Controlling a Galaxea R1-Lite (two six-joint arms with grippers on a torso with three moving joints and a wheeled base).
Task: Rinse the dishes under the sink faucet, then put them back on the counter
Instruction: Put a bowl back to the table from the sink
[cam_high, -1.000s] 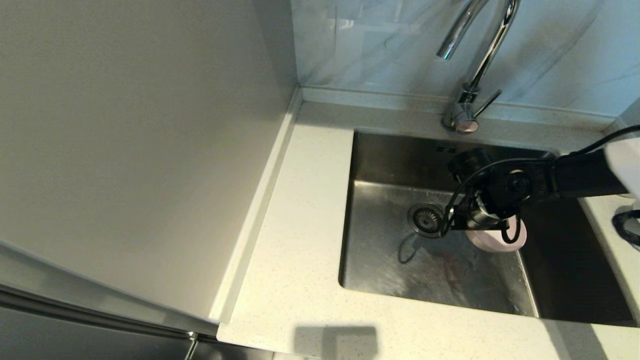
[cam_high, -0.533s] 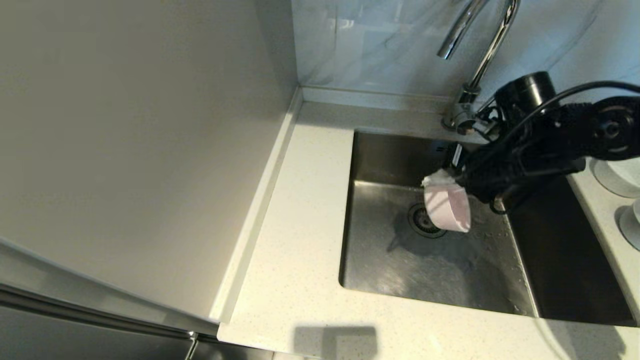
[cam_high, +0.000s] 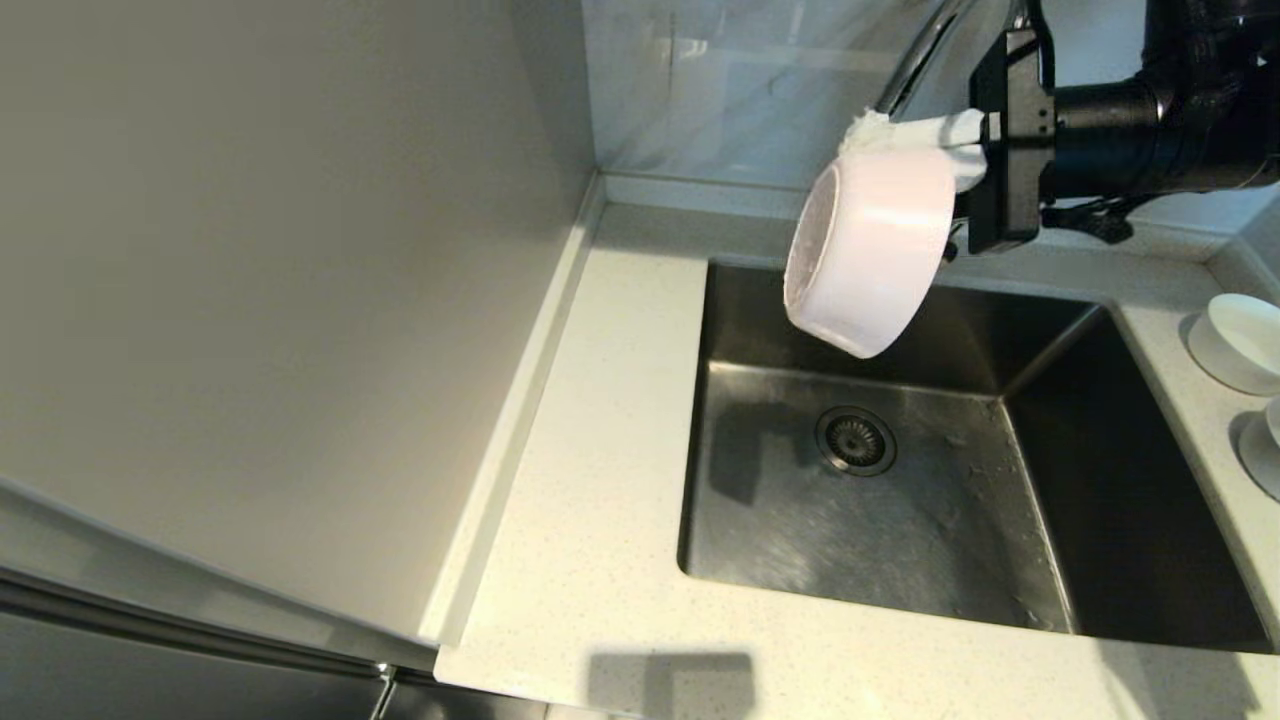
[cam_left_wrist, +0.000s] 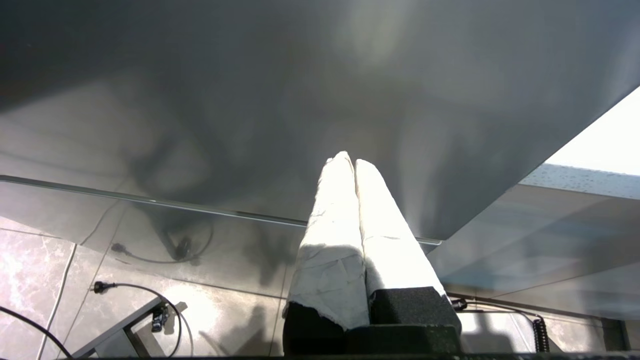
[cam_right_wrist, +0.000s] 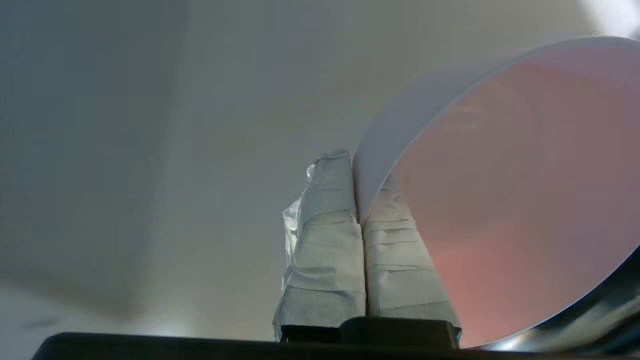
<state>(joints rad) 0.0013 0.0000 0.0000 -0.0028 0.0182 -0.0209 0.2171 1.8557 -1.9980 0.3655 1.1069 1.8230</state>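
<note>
Right end effector (cam_high: 915, 135) pinches the rim of the pink bowl (cam_high: 868, 255), one taped finger (cam_right_wrist: 325, 235) outside the wall and one inside. Tipped on its side, the bowl hangs below the fingers, its mouth facing right, high over the sink (cam_high: 880, 500) and just under the faucet (cam_high: 915, 60) spout. Two white bowls (cam_high: 1240, 340) sit on the bench (cam_high: 600, 500) at right, the likely set-down side. Left end effector (cam_left_wrist: 354, 170) is parked off the bench, fingers pressed together.

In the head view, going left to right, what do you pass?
Grey cabinet panel → counter → drain strainer → right tool shut on the pale pink bowl → white bowl on the counter's right side.
</note>
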